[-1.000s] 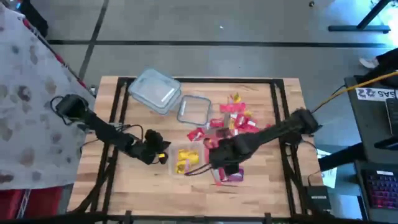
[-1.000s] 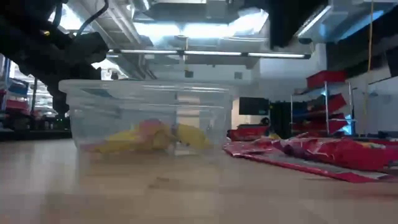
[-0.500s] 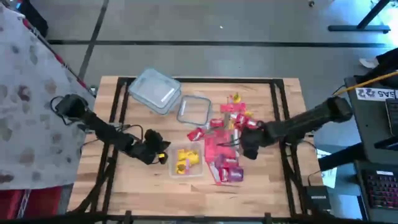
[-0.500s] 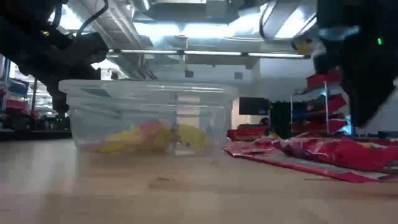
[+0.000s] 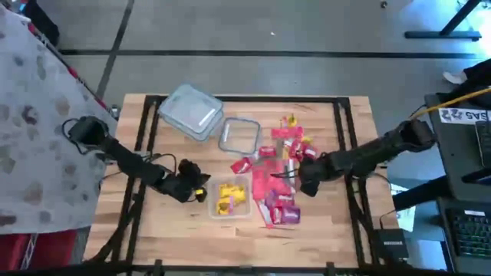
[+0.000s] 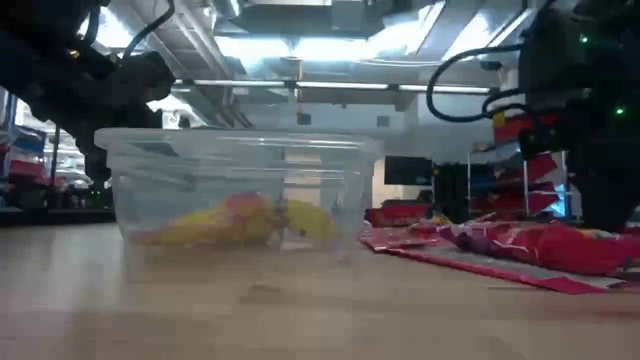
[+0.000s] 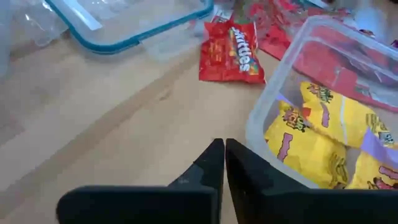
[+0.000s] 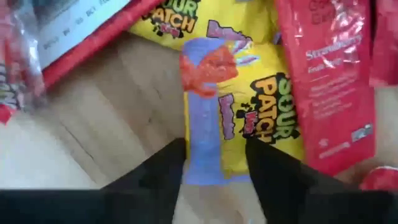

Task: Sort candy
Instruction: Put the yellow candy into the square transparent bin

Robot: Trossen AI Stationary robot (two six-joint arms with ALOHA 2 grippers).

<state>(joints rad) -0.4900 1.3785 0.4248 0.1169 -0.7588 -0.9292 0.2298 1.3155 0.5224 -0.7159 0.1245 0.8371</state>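
The surface (image 5: 153, 222) is carrying the scattered candy (image 5: 285, 153) toward its right half, beside a clear tub (image 5: 232, 196) of yellow packets near the front edge. The right arm, having swung away from that tub a second ago, is now reaching over the pile; its right pincer (image 8: 214, 162) is closing around a yellow packet (image 8: 249, 118), suggesting the next pick is beginning. The left pincer (image 7: 224, 163) is resting closed beside the tub.

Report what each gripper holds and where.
Left gripper is shut and empty. Right gripper straddles the end of a yellow Sour Patch packet; a firm grip cannot be told.
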